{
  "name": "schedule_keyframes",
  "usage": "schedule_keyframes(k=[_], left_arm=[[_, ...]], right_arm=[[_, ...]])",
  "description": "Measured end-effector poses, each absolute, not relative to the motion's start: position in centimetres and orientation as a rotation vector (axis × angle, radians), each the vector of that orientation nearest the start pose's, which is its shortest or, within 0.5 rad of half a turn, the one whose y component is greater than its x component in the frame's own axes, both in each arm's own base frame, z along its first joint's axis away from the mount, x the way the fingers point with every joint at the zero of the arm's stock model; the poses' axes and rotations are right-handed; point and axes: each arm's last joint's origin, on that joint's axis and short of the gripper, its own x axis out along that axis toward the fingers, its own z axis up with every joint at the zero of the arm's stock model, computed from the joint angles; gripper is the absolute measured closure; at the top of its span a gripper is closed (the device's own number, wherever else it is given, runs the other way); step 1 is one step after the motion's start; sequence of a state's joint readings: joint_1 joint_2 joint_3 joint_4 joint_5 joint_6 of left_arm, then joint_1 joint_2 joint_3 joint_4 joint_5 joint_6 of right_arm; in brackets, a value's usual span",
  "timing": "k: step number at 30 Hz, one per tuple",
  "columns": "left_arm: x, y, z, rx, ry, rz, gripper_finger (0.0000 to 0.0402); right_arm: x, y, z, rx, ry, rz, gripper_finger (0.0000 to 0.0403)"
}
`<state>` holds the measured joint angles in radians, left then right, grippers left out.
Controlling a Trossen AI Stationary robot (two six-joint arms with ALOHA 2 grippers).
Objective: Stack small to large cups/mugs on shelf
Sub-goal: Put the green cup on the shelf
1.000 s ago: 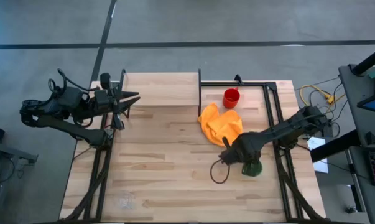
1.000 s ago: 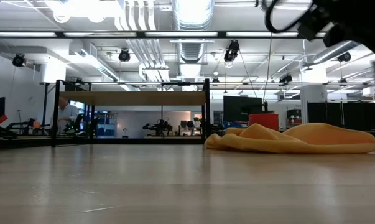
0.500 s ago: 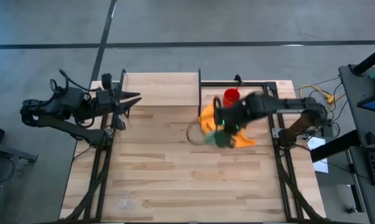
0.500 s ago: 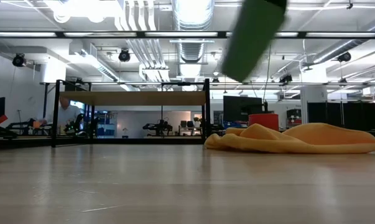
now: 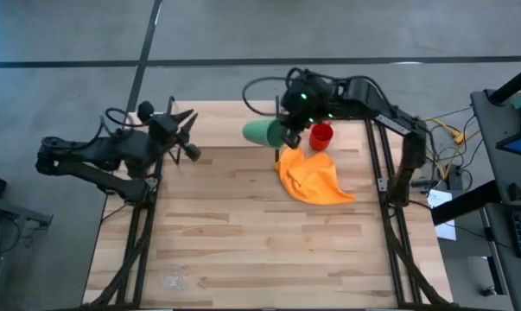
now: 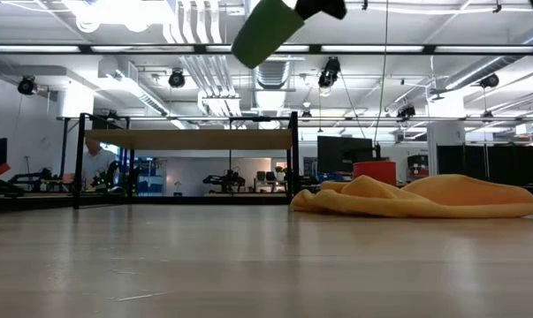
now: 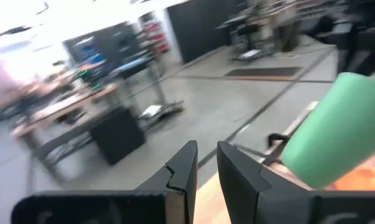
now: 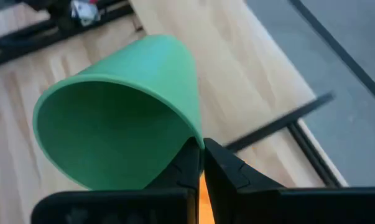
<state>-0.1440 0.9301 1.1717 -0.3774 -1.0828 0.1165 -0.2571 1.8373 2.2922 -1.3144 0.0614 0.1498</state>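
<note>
The green handleless cup (image 5: 262, 131) (image 8: 131, 112) is in my right gripper (image 5: 288, 130) (image 8: 201, 152), high over the right end of the shelf board (image 5: 217, 123). It also shows at the top of the low view (image 6: 266, 31) and in the left wrist view (image 7: 336, 130). The red mug (image 5: 320, 136) (image 6: 374, 170) stands on its base to the right of the shelf, behind the orange cloth (image 5: 312, 177). The clear glass cup (image 5: 172, 278) stands near the table's near left corner. My left gripper (image 5: 189, 138) (image 7: 206, 162) hovers at the shelf's left end, slightly open and touching nothing. My right gripper pinches the green cup's wall at the rim (image 8: 192, 134), one finger inside the mouth and one outside. The cup is lifted clear and tipped onto its side, its base pointing toward the table's left and slightly down.
Thin black posts (image 5: 277, 112) (image 6: 294, 159) frame the shelf, and black rails (image 5: 374, 151) run along the table's right side. The orange cloth (image 6: 425, 196) lies crumpled on the right half of the tabletop. The middle and near planks (image 5: 243, 233) are bare.
My right gripper has carried the green cup from the table's near right part up and toward the far edge and the left, over the orange cloth, to above the shelf's right end. The cup has tipped onto its side. My left gripper has shifted slightly toward the right.
</note>
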Motion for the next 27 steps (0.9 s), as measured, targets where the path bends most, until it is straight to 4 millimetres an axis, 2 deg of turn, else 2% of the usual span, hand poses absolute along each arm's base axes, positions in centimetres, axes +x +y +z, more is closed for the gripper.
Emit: schedule_keyframes(k=[3,6,13,22,27], left_arm=[[18.3,0.4,41.4,0.114,0.163,0.886,0.0353],[19.8,0.7,40.6,0.036,0.169,0.835,0.0353],[22.3,1.8,39.4,-0.009,0.21,0.859,0.0353],[26.1,6.1,35.9,-0.105,0.325,0.866,0.0353],[28.0,8.2,34.8,-0.132,0.31,0.859,0.0353]], right_arm=[[35.0,-10.4,44.0,0.25,0.833,-0.349,0.0394],[35.7,-11.6,43.1,0.29,0.833,-0.318,0.0394],[34.8,-14.7,42.6,0.336,0.855,-0.394,0.0394],[34.2,-15.2,43.1,0.352,0.834,-0.4,0.0394],[34.1,-15.2,43.0,0.35,0.841,-0.4,0.0394]])
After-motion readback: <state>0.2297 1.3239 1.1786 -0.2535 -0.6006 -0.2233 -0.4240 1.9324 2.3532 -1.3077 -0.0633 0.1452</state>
